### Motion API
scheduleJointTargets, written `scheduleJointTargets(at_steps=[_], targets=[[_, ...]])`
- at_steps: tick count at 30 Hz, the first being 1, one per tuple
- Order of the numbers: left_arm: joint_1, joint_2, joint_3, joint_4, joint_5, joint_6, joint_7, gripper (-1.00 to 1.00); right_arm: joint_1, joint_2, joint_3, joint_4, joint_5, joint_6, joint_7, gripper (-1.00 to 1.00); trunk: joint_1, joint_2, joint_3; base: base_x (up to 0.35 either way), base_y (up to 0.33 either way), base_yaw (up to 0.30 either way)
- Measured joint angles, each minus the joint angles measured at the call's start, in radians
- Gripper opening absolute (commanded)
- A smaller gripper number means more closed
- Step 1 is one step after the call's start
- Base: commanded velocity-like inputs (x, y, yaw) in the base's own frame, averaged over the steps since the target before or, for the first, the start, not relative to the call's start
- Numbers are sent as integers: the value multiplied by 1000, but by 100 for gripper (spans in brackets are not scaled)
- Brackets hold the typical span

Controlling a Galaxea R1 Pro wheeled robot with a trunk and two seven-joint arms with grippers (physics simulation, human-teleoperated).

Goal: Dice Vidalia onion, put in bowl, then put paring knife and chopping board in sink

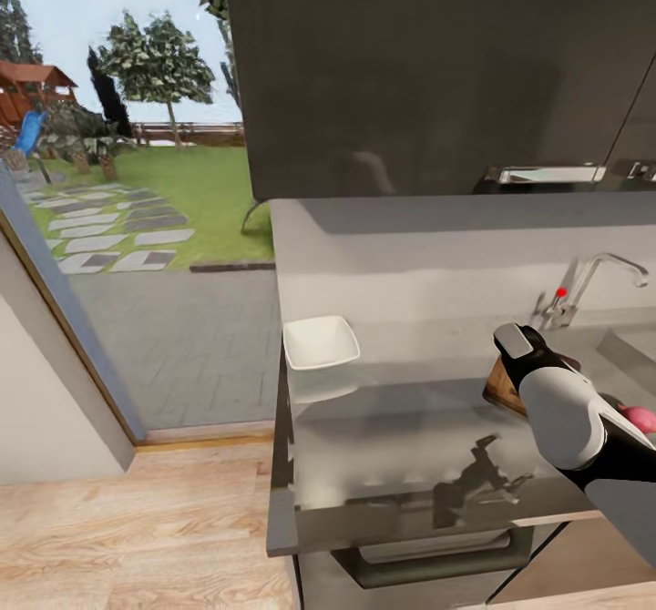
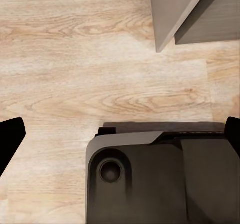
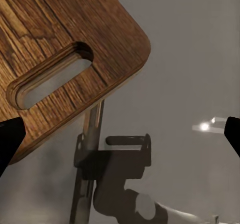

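We judge it early: small pink-red round Vidalia onion (image 1: 640, 418) still whole by the grey steel sink (image 1: 629, 355), shallow white bowl (image 1: 320, 343) empty, right gripper (image 3: 120, 134) open over the dark-brown wooden chopping board (image 3: 60, 48) beside the sink, left gripper (image 2: 120, 134) open over floor.

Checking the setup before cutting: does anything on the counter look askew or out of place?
The chopping board sits skewed to the countertop edges, partly hidden behind the right arm. The bowl sits squarely near the counter's left end. Nothing looks spilled or damaged.
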Motion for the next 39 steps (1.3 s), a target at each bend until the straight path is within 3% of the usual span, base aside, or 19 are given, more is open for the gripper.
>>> scheduleJointTargets(at_steps=[29, 39], targets=[[0, -1, 0, 0, 0, 0, 0, 100, 0, 0, 0, 0, 0, 0, 0, 100, 0, 0, -29, 49, -11, 0], [0, -3, -3, 0, 0, 0, 0, 100, 0, 0, 0, 0, 1, 0, 0, 100, 0, 0, -40, 0, -179, 0]])
